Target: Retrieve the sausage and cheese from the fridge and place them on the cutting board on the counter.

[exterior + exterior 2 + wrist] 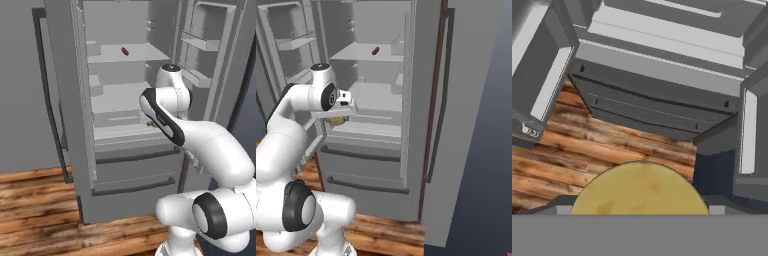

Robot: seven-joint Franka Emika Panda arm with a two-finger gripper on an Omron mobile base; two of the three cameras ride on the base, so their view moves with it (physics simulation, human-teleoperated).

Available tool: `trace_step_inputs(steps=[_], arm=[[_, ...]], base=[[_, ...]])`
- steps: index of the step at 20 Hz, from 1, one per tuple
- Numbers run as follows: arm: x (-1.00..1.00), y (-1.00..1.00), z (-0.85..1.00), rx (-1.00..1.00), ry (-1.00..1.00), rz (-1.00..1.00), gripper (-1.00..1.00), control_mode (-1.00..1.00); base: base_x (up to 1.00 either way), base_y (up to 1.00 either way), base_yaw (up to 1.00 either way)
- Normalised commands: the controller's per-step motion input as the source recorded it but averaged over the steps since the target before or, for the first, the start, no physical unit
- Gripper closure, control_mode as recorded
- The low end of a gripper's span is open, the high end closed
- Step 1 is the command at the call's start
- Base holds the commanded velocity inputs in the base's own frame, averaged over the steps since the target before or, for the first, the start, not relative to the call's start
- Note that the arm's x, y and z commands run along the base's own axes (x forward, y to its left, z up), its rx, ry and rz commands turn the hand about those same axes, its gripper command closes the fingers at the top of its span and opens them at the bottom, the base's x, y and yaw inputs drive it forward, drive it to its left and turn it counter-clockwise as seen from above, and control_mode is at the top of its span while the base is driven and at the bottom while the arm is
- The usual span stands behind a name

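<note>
The fridge (131,172) stands with both doors open, grey shelves inside and drawers below. The sausage (124,51) (375,50), a small dark red link, lies on the upper shelf. My gripper (336,119) hangs in front of the lower shelves, pointing down, shut on the cheese (337,120). In the hand view the cheese (640,190) is a big yellow round that sits between the fingertips, with the fridge drawers and floor beyond it. A sliver of the cheese (150,123) peeks from behind my forearm. The cutting board and the counter are out of view.
The left fridge door (55,100) with its dark handle swings out on one side. The other door (466,120) stands wide on the right. Door bins (200,42) line the inner door. Wooden floor (40,220) lies before the fridge.
</note>
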Motion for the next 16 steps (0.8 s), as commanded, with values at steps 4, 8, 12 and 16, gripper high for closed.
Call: trace_step_inputs(steps=[4,8,12,16], arm=[[0.0,0.0,0.0,0.0,0.0,0.0,1.0,1.0],[0.0,0.0,0.0,0.0,0.0,0.0,1.0,1.0],[0.0,0.0,0.0,0.0,0.0,0.0,1.0,1.0],[0.0,0.0,0.0,0.0,0.0,0.0,1.0,1.0]], base=[[-0.79,-0.01,0.16],[-0.79,0.0,0.6],[-0.57,0.11,0.88],[-0.23,0.2,1.0]])
